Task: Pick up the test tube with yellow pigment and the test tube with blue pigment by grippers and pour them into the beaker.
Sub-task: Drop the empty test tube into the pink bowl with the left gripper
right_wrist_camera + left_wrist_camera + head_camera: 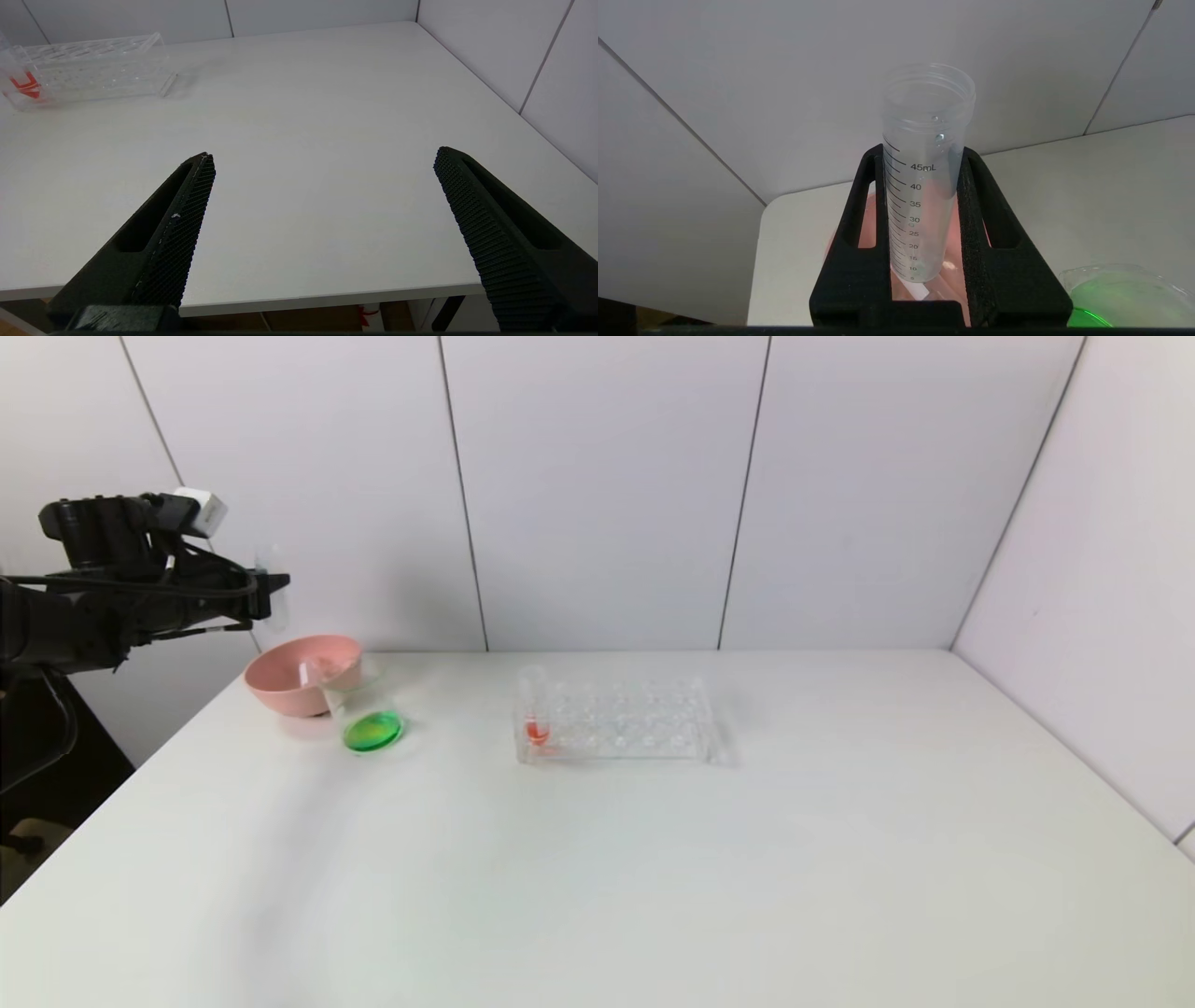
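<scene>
Empty graduated tube held above the pink bowl [303, 674]

Left gripper [920, 154]: jaws clamped on clear empty test tube [924, 172], upright, mouth up. Beaker [371, 717], green liquid, touching the bowl. Right gripper [324, 158]: jaws wide, holding nothing, well apart from the tube rack [88, 70].

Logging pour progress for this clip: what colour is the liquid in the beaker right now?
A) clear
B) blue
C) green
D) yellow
C: the beaker, standing in front of the pink bowl, holds a bright green layer at its bottom, seen in both the head and left wrist views.
</scene>
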Robot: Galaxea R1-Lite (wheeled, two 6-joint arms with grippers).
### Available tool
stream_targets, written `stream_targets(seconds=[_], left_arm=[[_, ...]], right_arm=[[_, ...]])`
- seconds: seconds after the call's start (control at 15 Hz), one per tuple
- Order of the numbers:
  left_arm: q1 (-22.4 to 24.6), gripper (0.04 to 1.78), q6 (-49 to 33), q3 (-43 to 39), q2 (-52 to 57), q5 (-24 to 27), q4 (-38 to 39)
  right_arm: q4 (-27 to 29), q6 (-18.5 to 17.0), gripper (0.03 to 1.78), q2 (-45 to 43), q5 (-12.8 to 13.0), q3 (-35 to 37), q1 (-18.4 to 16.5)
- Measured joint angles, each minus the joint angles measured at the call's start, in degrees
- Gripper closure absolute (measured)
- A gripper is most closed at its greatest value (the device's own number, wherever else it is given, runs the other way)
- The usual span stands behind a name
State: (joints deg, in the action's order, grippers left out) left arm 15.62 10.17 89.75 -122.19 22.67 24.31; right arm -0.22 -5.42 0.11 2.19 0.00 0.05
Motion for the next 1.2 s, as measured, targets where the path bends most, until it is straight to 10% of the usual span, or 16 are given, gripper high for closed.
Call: stream_targets(seconds=[0.6, 1.2], left_arm=[[-0.2, 1.28, -5.2, -2.2, -0.7, -0.5, 0.7], [-0.4, 0.14, -6.3, -1.8, 0.2, -0.4, 0.5]], right_arm=[[0.0, 0.0, 0.10, 0.0, 0.0, 0.0, 0.0], [0.0, 0.0, 0.10, 0.0, 0.0, 0.0, 0.0]])
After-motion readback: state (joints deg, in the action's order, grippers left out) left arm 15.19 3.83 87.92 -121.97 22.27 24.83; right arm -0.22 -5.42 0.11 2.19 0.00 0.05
